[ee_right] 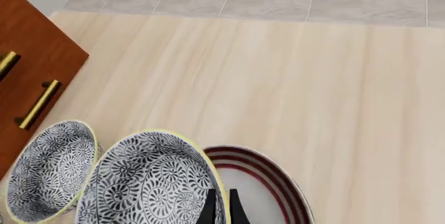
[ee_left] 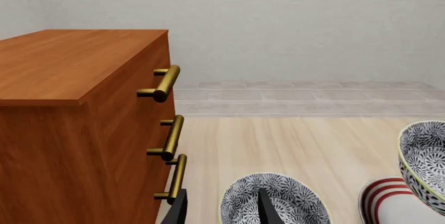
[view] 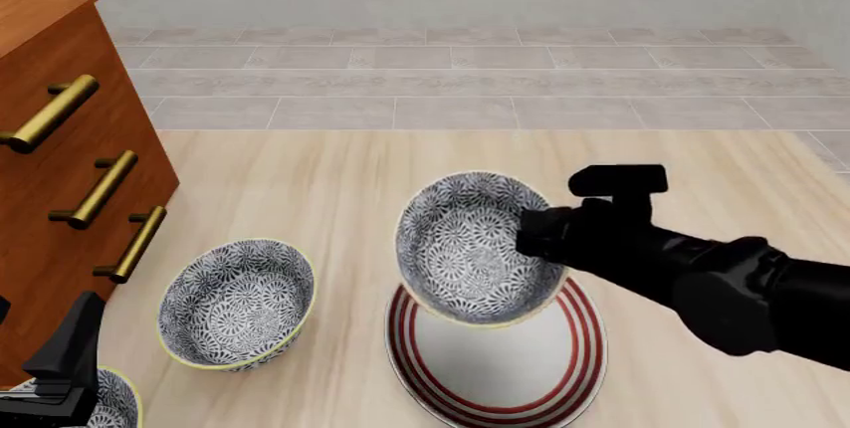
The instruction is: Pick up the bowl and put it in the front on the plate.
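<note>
Above the plate (view: 495, 373): carrying the bowl (view: 472, 247), tilted, rim pinched in the right gripper (view: 531, 234); left gripper (view: 60, 373) idling low, grip state unclear. Probably next: levelling, lowering onto the plate's centre, then releasing.

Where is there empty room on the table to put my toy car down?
The pale wooden tabletop lies bare behind the bowls, up to the grey tiled floor, and also right of the red-ringed white plate. It is crowded near the brown wooden drawer cabinet: a blue-grey floral bowl sits there, and the right gripper holds another patterned bowl above the plate.
</note>
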`<state>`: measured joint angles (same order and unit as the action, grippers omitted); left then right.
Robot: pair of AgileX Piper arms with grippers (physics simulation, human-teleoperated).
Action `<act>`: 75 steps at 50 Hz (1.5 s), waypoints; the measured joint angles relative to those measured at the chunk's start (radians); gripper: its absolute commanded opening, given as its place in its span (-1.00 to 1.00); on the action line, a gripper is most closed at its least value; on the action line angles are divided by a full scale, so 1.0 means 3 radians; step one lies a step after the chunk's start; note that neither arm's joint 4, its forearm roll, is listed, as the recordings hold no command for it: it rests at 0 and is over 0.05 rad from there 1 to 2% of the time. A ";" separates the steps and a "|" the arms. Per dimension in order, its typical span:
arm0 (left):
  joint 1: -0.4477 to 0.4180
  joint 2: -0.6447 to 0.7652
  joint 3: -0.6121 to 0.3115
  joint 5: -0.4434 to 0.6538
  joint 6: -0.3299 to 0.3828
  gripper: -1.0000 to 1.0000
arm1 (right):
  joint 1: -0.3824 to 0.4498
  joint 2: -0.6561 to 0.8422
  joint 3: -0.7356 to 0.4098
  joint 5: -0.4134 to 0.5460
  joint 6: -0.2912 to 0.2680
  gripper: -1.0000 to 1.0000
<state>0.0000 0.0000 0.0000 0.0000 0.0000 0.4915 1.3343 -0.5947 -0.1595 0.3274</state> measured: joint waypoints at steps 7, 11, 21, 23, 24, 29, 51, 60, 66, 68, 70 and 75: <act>0.0000 0.0000 0.0000 0.0000 0.0000 1.00 | 0.0010 0.0003 0.0114 -0.0088 0.0045 -1.00; 0.0000 0.0000 0.0000 0.0000 0.0000 1.00 | 0.0007 0.0008 0.0175 -0.0140 0.0067 -1.00; 0.0000 0.0000 0.0000 0.0000 0.0000 1.00 | -0.0031 0.0043 0.0318 -0.0301 0.0106 -1.00; 0.0000 0.0000 0.0000 0.0000 0.0000 1.00 | -0.0039 0.0055 0.0346 -0.0337 0.0115 -1.00; 0.0000 0.0000 0.0000 0.0000 0.0000 1.00 | -0.0042 0.0061 0.0360 -0.0355 0.0120 -1.00; 0.0000 0.0000 0.0000 0.0000 0.0000 1.00 | -0.0060 0.0091 0.0429 -0.0441 0.0144 -1.00; 0.0000 0.0000 0.0000 0.0000 0.0000 1.00 | -0.0009 0.0285 0.0748 -0.0819 0.0320 -1.00; 0.0000 0.0000 0.0000 0.0000 0.0000 1.00 | 0.0015 0.0353 0.0814 -0.0908 0.0358 -1.00; 0.0000 0.0000 0.0000 0.0000 0.0000 1.00 | 0.0021 0.0410 0.0839 -0.0962 0.0376 -1.00; 0.0000 0.0000 0.0000 0.0000 0.0000 1.00 | 0.0022 0.0432 0.0847 -0.0982 0.0382 -1.00; 0.0000 0.0000 0.0000 0.0000 0.0000 1.00 | 0.0022 0.0454 0.0855 -0.1003 0.0389 -1.00; 0.0000 0.0000 0.0000 0.0000 0.0000 1.00 | 0.0018 0.0515 0.0871 -0.1056 0.0397 -1.00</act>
<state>0.0000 0.0000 0.0000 0.0000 0.0000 0.4970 1.4887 -0.3335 -0.4763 0.4466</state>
